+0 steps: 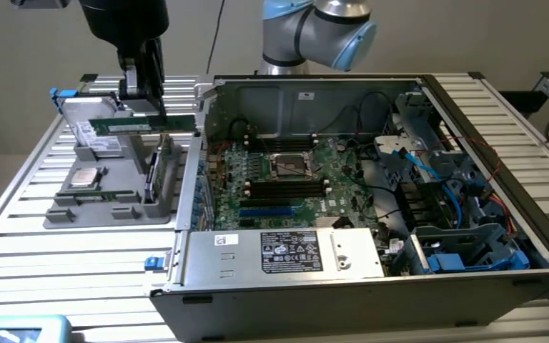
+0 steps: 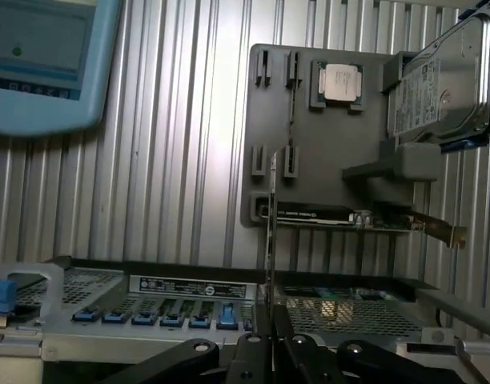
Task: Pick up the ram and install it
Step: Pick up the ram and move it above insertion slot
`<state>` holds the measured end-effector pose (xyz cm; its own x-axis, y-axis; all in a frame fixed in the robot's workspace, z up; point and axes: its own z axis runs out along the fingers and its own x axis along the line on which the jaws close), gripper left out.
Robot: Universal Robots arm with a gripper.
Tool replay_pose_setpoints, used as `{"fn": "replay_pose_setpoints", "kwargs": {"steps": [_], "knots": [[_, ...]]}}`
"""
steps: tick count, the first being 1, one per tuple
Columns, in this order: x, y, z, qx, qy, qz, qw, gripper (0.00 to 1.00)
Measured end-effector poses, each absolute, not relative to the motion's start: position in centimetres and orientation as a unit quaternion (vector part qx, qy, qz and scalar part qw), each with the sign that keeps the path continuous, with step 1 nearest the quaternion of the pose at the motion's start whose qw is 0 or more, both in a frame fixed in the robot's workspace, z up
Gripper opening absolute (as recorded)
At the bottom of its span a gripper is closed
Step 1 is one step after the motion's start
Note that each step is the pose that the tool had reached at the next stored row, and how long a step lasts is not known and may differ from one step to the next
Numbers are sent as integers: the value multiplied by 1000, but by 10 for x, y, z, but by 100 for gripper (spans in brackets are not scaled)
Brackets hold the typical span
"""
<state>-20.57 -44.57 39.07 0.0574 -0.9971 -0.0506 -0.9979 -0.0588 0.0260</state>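
Gripper (image 1: pixel 145 108) is clamped mid-stick on the ram (image 1: pixel 171 123), above far edge of tray (image 1: pixel 65 214); we reckon it's light, stiff but fragile, so hold by long edges, not chips.

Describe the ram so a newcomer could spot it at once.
Beside the open computer case, on the exterior view's left, sits a grey parts tray. Above it the end effector is shut on the ram, a long thin green stick held in the air. Unlike it, the larger green card stands in the tray and the square silver chip lies flat there.
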Motion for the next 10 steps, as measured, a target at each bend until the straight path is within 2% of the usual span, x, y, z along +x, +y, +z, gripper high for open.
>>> {"fn": "replay_pose_setpoints", "kwargs": {"steps": [10], "knots": [[-160, -444, 391, -727, 686, 27, 8, 13]]}}
